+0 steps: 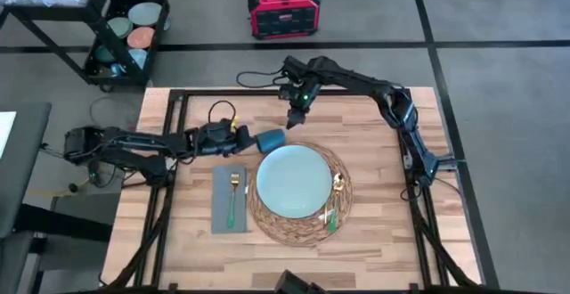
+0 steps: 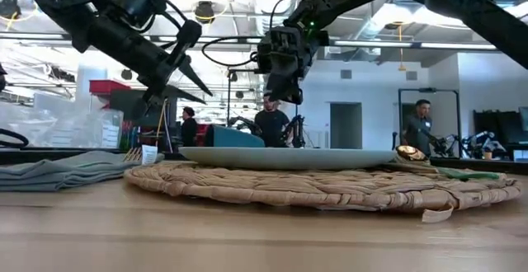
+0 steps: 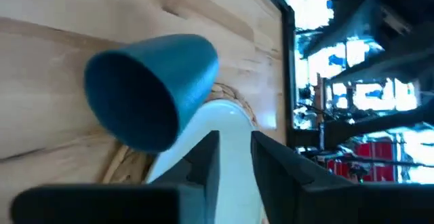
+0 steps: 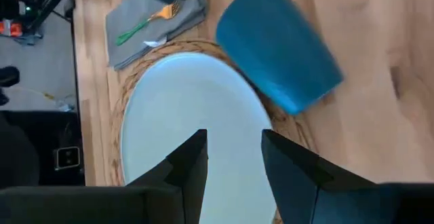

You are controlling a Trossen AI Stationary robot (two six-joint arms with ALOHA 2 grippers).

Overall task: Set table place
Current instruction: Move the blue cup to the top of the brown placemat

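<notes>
A black cart (image 1: 98, 27) with bowls on its shelf stands on the floor off the far left corner of the table (image 1: 196, 245) of pale wooden planks in a black frame. The left gripper (image 1: 242, 139) reaches in low from the left, its dark fingers (image 3: 203, 159) spread with a narrow gap and nothing between them. Just beyond its tips the cup (image 1: 270, 139), smooth dark blue and tapered, lies on its side on the wood, touching the mat's far-left edge. Nearer the front, the napkin (image 1: 228, 198), a soft grey square, lies flat beside the mat with a fork (image 1: 233, 196) on it (gold tines, green handle). The mat (image 1: 341, 207), a round coil of woven straw, carries the plate (image 1: 294, 179), pale blue, round and glossy. More green-handled cutlery (image 1: 333, 210) rests on the mat's right edge. The right gripper (image 1: 295, 120) hangs above the table just behind the plate, fingers (image 4: 190, 163) apart and empty. A red box (image 1: 283, 11) sits on the floor beyond.
</notes>
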